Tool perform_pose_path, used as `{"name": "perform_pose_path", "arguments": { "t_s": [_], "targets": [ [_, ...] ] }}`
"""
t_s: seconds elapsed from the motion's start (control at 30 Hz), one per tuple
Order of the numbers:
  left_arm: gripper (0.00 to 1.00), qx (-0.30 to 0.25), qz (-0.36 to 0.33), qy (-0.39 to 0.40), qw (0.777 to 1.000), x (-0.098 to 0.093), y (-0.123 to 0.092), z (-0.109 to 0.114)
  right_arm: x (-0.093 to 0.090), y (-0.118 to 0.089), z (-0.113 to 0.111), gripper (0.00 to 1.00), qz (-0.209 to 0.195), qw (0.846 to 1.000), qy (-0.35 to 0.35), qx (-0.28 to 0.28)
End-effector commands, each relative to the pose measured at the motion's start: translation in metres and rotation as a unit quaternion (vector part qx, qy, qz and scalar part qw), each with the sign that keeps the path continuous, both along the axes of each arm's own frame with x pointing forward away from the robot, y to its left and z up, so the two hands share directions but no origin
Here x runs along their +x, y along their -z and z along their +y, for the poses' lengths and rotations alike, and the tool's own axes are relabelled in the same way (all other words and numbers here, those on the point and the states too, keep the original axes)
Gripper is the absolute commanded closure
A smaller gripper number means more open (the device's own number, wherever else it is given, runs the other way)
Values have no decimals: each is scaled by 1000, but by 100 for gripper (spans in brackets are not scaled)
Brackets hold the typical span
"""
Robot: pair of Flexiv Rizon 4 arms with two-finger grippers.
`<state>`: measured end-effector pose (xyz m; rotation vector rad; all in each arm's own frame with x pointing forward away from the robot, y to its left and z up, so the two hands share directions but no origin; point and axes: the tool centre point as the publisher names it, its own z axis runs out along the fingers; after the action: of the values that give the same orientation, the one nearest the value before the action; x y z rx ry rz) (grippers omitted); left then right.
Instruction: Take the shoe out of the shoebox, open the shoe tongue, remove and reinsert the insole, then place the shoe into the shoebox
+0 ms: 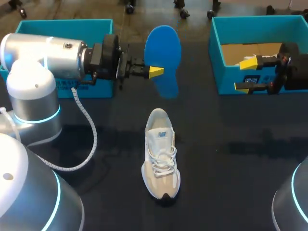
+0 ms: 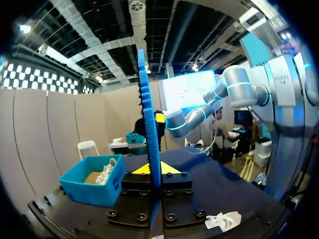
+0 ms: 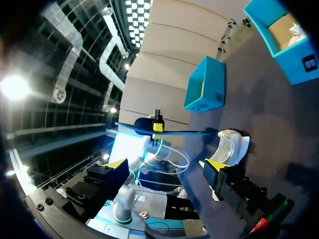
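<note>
**Head view:** Your L box, upper left, sat mostly behind the left arm, so I couldn't tell its contents. The R box, upper right, showed a cardboard floor w/ a bit of white at the front. The shoe stood on the table at centre, toe toward the lower edge. It was well apart from both boxes, w/ bare dark top all round it. The left gripper was clenched on the blue insole, upper centre, between the boxes and off the table. The right gripper hung spread w/ nothing in it, at the R box's front wall.

**Left wrist view:** The insole stood edge-on and upright between the fingers of the left gripper, a tip against each face. Off to one side, further out, the R box held a white shoe on cardboard.

**Right wrist view:** The right gripper had its fingers wide apart, nothing between them. The shoe sat just ahead of one finger, not touching. Further ahead the insole hung edge-on in the left gripper. The L box and R box lay beyond.
</note>
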<state>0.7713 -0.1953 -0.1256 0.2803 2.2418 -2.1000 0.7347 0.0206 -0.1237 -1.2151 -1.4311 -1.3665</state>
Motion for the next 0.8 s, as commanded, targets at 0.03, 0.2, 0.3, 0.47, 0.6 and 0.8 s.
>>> {"name": "perform_pose_path", "arguments": {
  "t_s": [0.03, 0.2, 0.3, 0.47, 0.6, 0.8],
  "targets": [
    [100, -10, -205, -36, 978, -5, -4, 6, 0, 0, 1, 0, 1, 1000, 1, -1],
    [100, -9, -250, -57, 966, 0, 5, 11, 0, 0, 1, 0, 1, 1000, 1, -1],
    [100, -9, -250, -57, 966, 0, 5, 11, 0, 0, 1, 0, 1, 1000, 1, -1],
    [100, -9, -250, -57, 966, 0, 5, 11, 0, 0, 1, 0, 1, 1000, 1, -1],
    [100, -9, -250, -57, 966, 0, 5, 11, 0, 0, 1, 0, 1, 1000, 1, -1],
    [100, -9, -250, -57, 966, 0, 5, 11, 0, 0, 1, 0, 1, 1000, 1, -1]
  ]
}}
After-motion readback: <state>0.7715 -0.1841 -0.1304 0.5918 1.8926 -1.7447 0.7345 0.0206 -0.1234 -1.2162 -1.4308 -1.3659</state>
